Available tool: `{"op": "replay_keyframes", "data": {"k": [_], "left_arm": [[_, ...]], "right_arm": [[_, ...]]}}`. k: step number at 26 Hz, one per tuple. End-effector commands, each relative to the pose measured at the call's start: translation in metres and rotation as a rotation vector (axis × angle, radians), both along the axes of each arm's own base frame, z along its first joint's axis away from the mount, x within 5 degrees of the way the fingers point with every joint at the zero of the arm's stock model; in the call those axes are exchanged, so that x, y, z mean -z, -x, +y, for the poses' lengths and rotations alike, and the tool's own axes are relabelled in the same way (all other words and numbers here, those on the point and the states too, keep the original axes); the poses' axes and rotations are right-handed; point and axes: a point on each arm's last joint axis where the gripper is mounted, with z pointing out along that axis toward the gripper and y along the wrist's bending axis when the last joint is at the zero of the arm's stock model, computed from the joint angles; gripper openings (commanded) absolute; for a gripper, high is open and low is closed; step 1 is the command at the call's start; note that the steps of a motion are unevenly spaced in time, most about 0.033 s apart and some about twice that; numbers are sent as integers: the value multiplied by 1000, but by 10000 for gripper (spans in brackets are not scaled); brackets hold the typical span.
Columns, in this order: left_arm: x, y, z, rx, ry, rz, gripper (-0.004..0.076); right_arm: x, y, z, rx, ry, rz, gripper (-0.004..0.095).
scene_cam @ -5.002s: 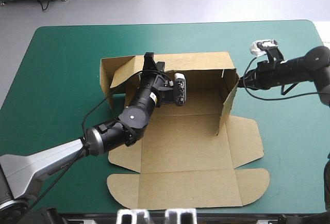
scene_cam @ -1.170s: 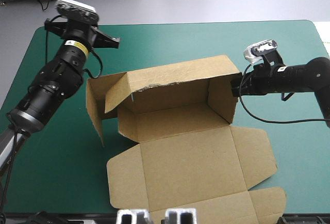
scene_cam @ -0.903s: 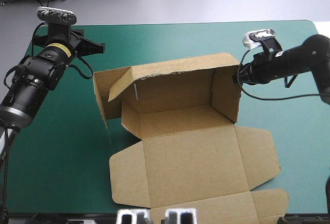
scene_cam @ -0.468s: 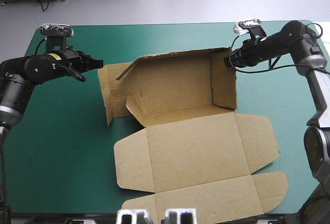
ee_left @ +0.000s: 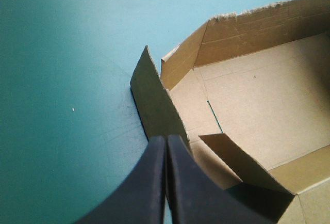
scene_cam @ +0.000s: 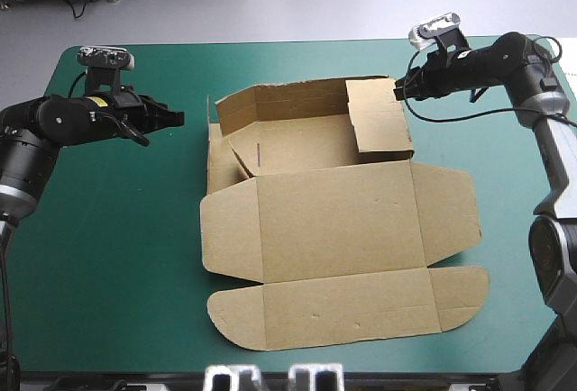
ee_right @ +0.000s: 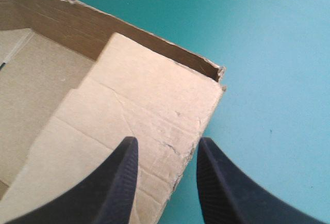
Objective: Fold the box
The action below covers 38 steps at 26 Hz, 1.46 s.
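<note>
The left gripper (scene_cam: 173, 119) hovers over the teal-green tabletop (scene_cam: 99, 256), fingers clenched on nothing, just short of the brown box (scene_cam: 334, 220) and its leaning left flap (ee_left: 154, 105). The box sits mid-tabletop, back wall raised, lid flat toward the near edge. At its far right corner the right gripper (scene_cam: 399, 91) has its 2 fingers spread apart over the right flap (ee_right: 129, 100), which droops inward. The board looks light and stiff, springy at its creases; pinching a flap's free edge should serve best.
</note>
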Motion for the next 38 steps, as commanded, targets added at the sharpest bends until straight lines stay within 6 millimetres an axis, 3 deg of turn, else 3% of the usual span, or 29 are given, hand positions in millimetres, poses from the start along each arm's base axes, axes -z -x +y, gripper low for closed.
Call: {"op": "replay_keyframes", "data": {"k": [1,7,12,17,19,24,33,38], "left_arm": [[-26,8,0,-14,35,-114,-1],[-26,7,0,-17,37,-122,-1],[-26,7,0,-16,40,-122,-1],[-27,7,0,-14,40,-125,-1],[-26,7,0,-11,39,-118,-1],[-25,8,-1,-7,38,-107,-1],[-25,10,-3,39,22,-106,-1],[-24,10,-4,55,29,-96,-1]], "right_arm": [[-62,27,3,-42,-21,-139,360],[-104,68,3,-54,-28,-131,322],[-101,79,-5,-3,69,-37,321],[-77,55,-4,7,36,27,322],[-54,35,-1,2,-3,83,324],[-15,8,-1,3,4,182,323],[27,-16,9,-47,-114,286,324],[49,-25,16,-74,-88,331,282]]}}
